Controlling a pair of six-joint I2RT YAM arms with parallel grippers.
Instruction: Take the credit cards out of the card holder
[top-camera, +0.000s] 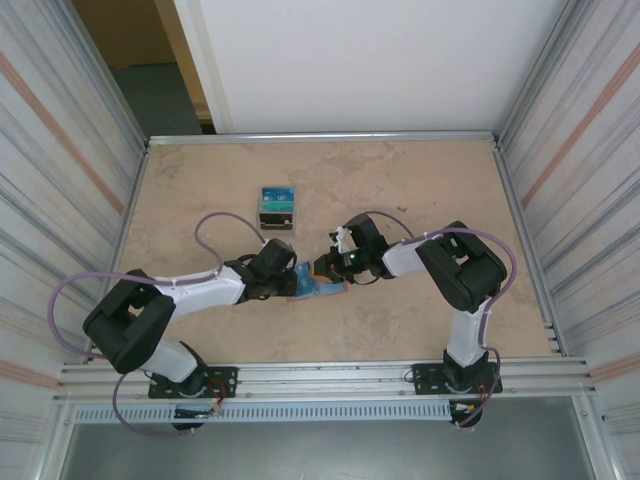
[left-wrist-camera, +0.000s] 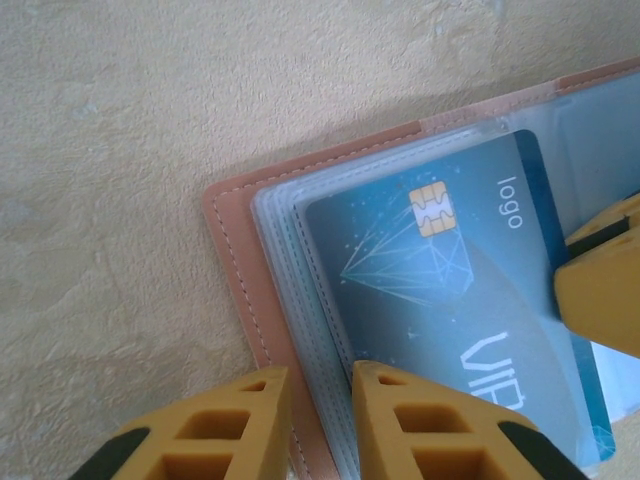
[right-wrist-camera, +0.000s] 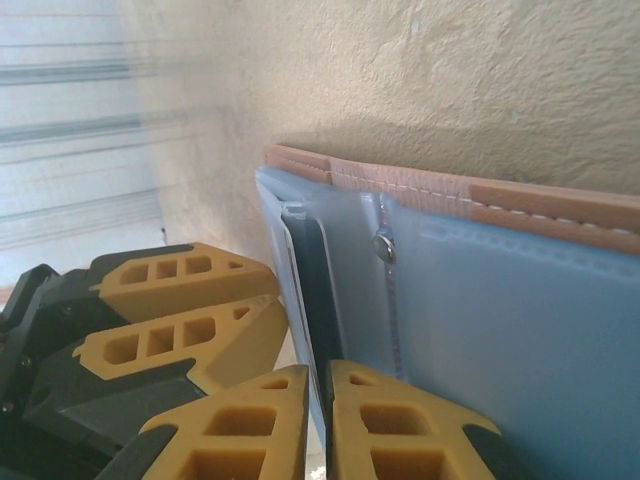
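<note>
The salmon-pink card holder lies open on the table between both grippers. In the left wrist view its pink edge frames clear sleeves holding a blue credit card with a gold chip. My left gripper is closed to a narrow gap astride the sleeve edges, one finger on the cover, one on the card. My right gripper is shut on the dark edge of a card standing out of a blue sleeve; one of its fingers reaches in from the right.
A dark boxy stand with blue-teal cards sits behind the holder, slightly to the left. Corrugated walls close in both sides. The left gripper's yellow fingers lie close beside the right gripper. The beige table runs on behind.
</note>
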